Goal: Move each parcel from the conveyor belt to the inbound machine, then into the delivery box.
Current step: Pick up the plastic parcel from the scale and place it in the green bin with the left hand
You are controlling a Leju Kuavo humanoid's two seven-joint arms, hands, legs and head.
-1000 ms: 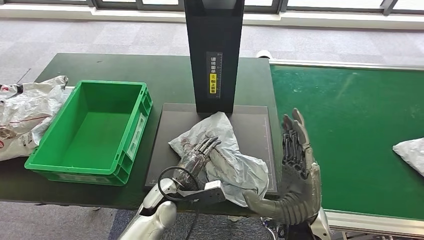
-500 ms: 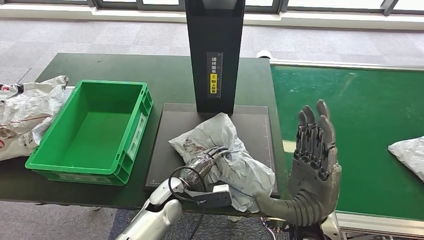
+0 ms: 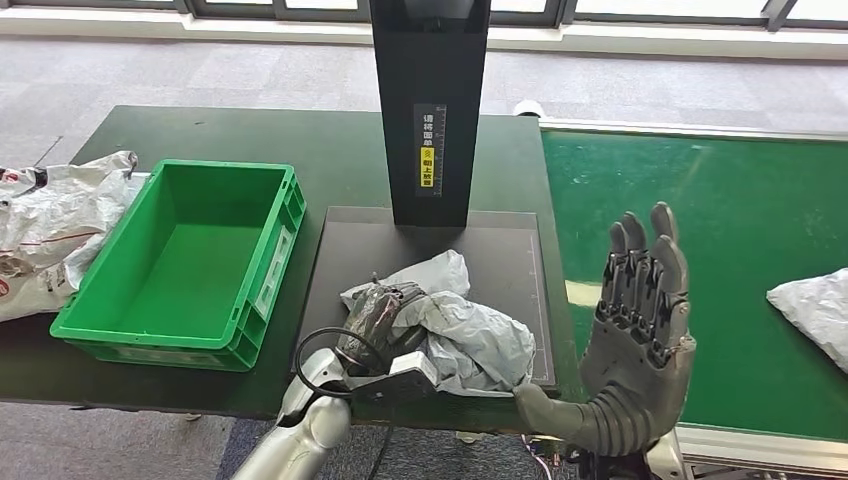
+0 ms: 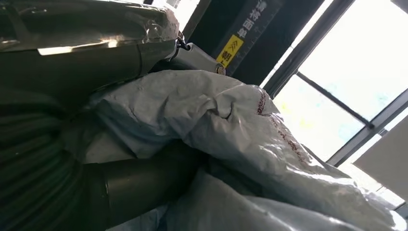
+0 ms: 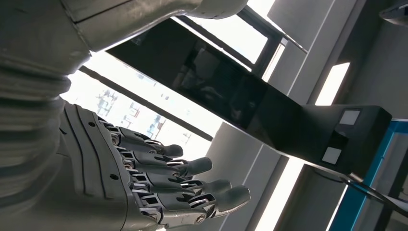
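**K:** Head view: grey parcel [image 3: 455,325] sits crumpled on the black plate of the inbound machine [image 3: 340,290], at the near edge, in front of the scanner column [image 3: 430,110]. Left hand [image 3: 385,312] is clenched into the bag's near-left side, fingers buried in the film.

**R:** Does the wrist cam confirm the hold?

**K:** Left wrist view shows the film bunched over the thumb and against the palm. Looks like a real grip, not just contact.

**R:** Right side?

**K:** Right hand [image 3: 640,300] is raised over the seam between counter [image 3: 330,150] and conveyor belt [image 3: 700,220], palm upright, fingers apart, holding nothing. Right wrist view agrees: fingers loosely spread in free air.

**R:** So which step?

**K:** I'd call it machine to box. Conveyor leg is done for this one, drop isn't.

**R:** Box state?

**K:** Green delivery box [image 3: 285,215] is just left of the plate, nothing in it that I can see. Next move, as I judge it: lift high enough to clear the box wall, carry left, let go over the middle.

**R:** Risk?

**K:** Soft bag, gripped at one end. The loose end will likely drag on the plate or catch the rim.

**R:** Queue?

**K:** One more parcel [image 3: 815,305] on the belt at far right. Pile of bags [image 3: 50,225] on the counter left of the box.
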